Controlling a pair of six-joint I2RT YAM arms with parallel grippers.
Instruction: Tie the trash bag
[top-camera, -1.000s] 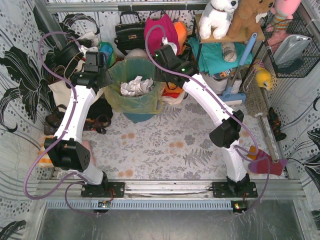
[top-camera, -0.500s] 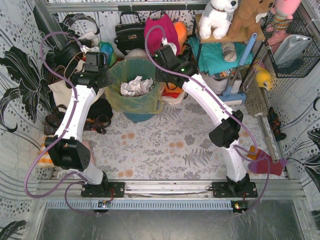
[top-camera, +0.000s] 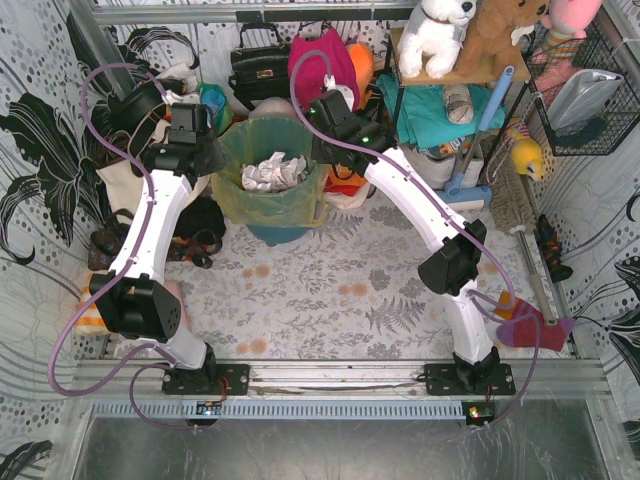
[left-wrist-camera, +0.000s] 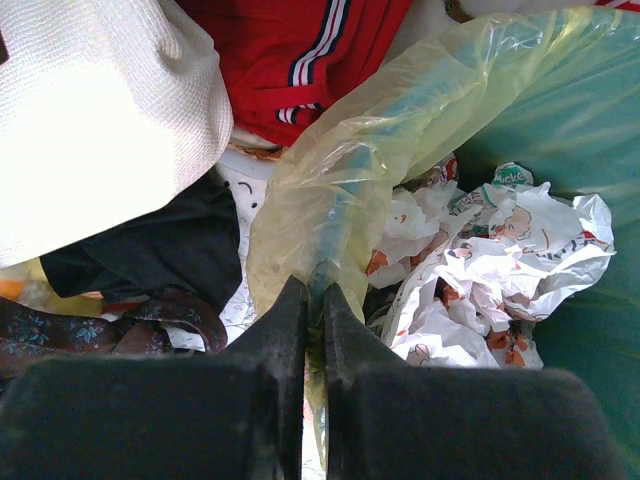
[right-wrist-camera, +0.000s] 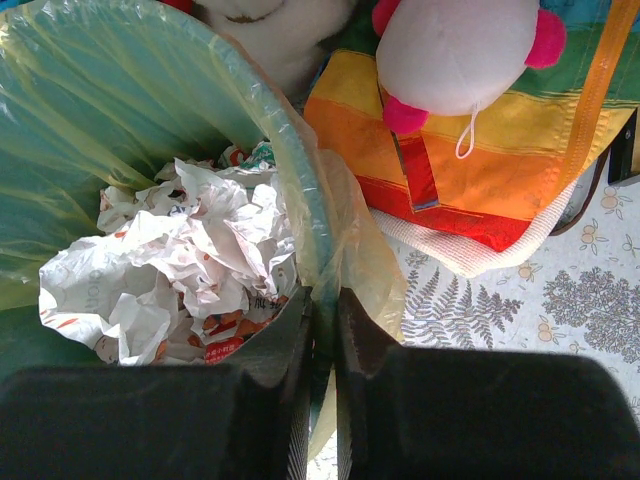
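Note:
The trash bag (top-camera: 262, 203) is thin yellow-green plastic lining a teal bin, its edge folded over the rim. Crumpled white paper (top-camera: 272, 172) lies inside. My left gripper (top-camera: 207, 152) is at the bin's left rim and is shut on the trash bag (left-wrist-camera: 340, 150) where it wraps the rim, fingertips meeting at my left gripper (left-wrist-camera: 313, 292). My right gripper (top-camera: 322, 150) is at the right rim. In its wrist view my right gripper (right-wrist-camera: 325, 297) is shut on the trash bag (right-wrist-camera: 362, 250) and the rim under it, with paper (right-wrist-camera: 180, 260) to the left.
The teal bin (top-camera: 272, 236) stands at the back of the patterned mat. Around it are a cream tote (top-camera: 122, 185), a black handbag (top-camera: 258, 65), a pink bag (top-camera: 322, 60), a rainbow-striped bag (right-wrist-camera: 480, 150), shoes (top-camera: 195, 245) and a shelf with stuffed toys (top-camera: 440, 35).
Both grippers have closed their jaws onto the bag's rim, one on each side of the bin. The arms have hardly moved.

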